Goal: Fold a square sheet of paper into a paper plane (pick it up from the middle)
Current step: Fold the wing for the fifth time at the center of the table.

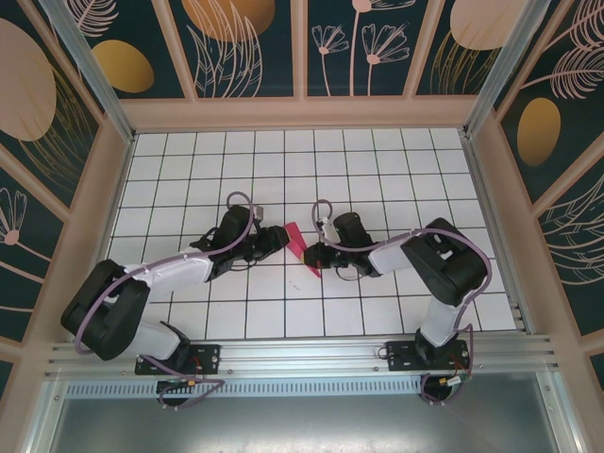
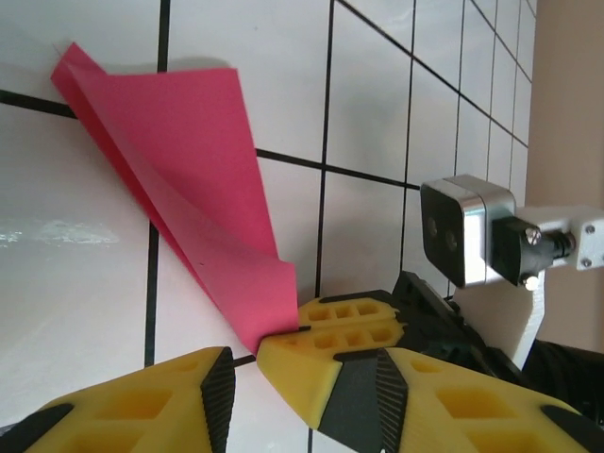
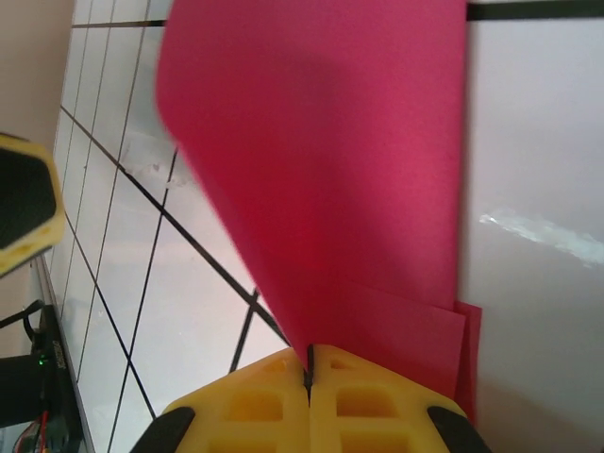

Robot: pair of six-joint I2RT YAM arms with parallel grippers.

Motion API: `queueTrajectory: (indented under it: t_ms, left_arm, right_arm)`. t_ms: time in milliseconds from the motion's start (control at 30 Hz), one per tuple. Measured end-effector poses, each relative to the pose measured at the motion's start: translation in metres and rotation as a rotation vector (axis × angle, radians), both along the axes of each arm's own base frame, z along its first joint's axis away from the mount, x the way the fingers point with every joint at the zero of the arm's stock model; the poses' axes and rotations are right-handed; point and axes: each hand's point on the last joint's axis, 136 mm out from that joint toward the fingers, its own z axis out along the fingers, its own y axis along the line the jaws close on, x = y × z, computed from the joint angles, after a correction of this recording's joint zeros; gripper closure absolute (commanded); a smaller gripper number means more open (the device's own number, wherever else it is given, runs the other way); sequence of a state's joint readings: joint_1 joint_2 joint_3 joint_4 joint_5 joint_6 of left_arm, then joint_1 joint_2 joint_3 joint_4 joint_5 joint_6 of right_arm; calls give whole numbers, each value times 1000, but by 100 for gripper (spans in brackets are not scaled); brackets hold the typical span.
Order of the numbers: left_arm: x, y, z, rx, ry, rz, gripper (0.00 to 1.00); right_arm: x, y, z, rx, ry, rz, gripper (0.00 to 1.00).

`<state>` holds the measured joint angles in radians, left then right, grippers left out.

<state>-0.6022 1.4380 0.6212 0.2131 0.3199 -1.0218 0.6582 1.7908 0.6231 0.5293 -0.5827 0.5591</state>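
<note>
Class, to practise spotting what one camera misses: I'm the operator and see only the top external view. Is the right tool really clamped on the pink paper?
Observer: Yes. In the right wrist view the right tool is shut on the folded pink paper, which comes out from between its fingers.
Operator: And the other one?
Observer: The left tool is open. The left wrist view shows bare tile between its fingers, no paper in them.

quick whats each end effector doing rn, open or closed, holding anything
Left end effector: open, holding nothing.
Right end effector: closed on the folded pink paper.
</note>
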Motion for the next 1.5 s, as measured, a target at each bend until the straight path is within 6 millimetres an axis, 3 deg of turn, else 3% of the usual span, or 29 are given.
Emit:
queueTrajectory:
  t_ms: [267,500,733,1067,1267,1500]
  left_arm:
    - [0,-12,-10,-26,28,-44,54]
    - [9,-26,-7,-64,25,-78,57]
    - [18,-34,-18,-65,44,-78,58]
    - [31,-39,-38,-47,53,-61,61]
    - [33,-39,-40,-41,52,-57,61]
    - [36,-41,-39,-39,41,-63,61]
  right_arm:
    - [3,1,1,97,100,-26,100]
    - [4,5,2,173,184,-44,100]
    - [5,4,2,180,209,-59,100]
    - [4,-1,7,139,195,-72,84]
    - [6,-9,14,72,140,-93,80]
    - [5,-18,3,-12,122,-103,81]
